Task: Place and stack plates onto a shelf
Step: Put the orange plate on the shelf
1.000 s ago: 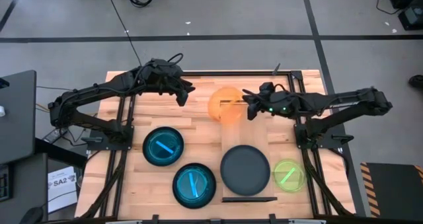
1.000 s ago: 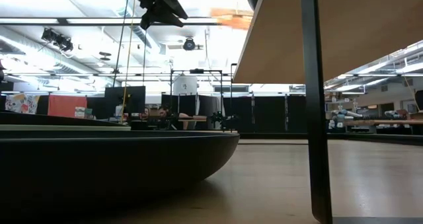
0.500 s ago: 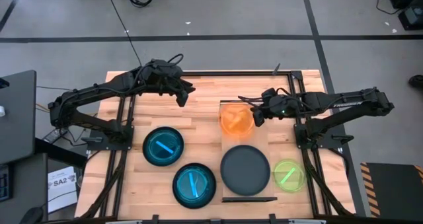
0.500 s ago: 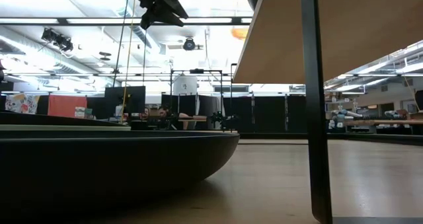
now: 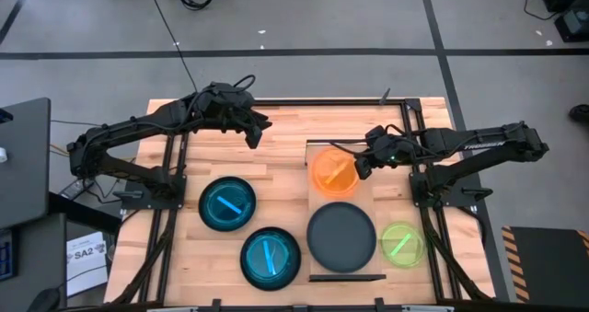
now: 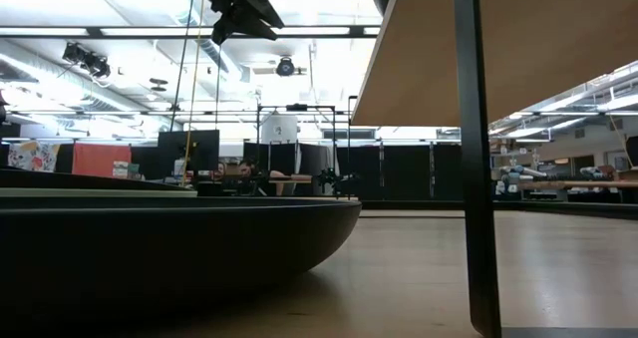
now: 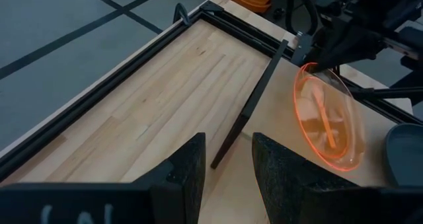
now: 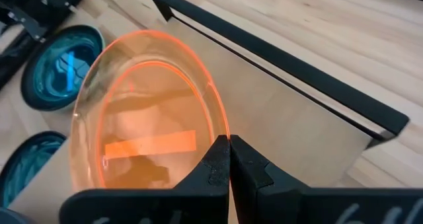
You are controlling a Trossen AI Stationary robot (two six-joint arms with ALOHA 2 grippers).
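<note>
Right jaws clamped on orange plate (image 8: 149, 118)

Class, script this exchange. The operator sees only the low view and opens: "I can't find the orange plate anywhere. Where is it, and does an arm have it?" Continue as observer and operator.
Observer: The orange plate is over one end of the shelf, tilted on its edge.
Operator: Is it held?
Observer: Yes. The right gripper is shut on its rim.
Operator: What's on the rest of the shelf?
Observer: A black plate lies on the other end.
</note>
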